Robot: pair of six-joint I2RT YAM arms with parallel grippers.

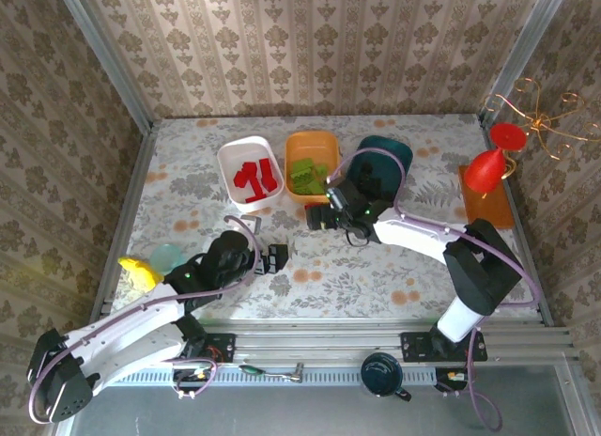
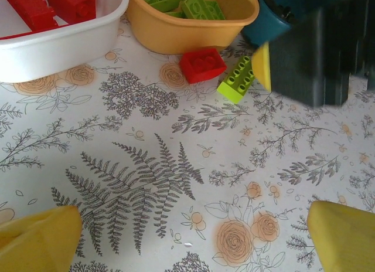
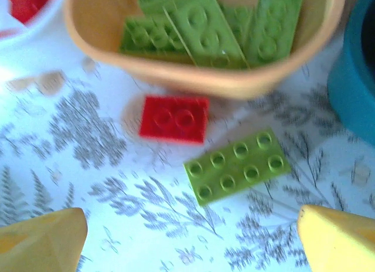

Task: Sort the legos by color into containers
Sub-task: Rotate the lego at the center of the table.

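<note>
Right now my right gripper (image 3: pixel 187 237) hangs with its yellow fingers spread wide and nothing between them, above two loose bricks on the flowered table (image 2: pixel 146 166). The red brick (image 3: pixel 174 118), an oblong one, lies studs down just in front of the orange tub (image 3: pixel 193 84); whether it touches the wall I cannot tell. The green brick (image 3: pixel 237 165), an oblong with eight studs, lies at a slant just beside it, on the side toward the teal tub (image 3: pixel 354 90). Green bricks (image 3: pixel 202 29) are heaped flat inside the orange tub, and red bricks (image 1: pixel 255 178) sit in the white tub (image 1: pixel 246 142) to its left. My left gripper (image 2: pixel 193 237) is released too, its yellow fingers parted over bare table, nearer to me than the tubs and well short of the two loose bricks. The three tubs stand in a row at the far side: white, orange, teal.
</note>
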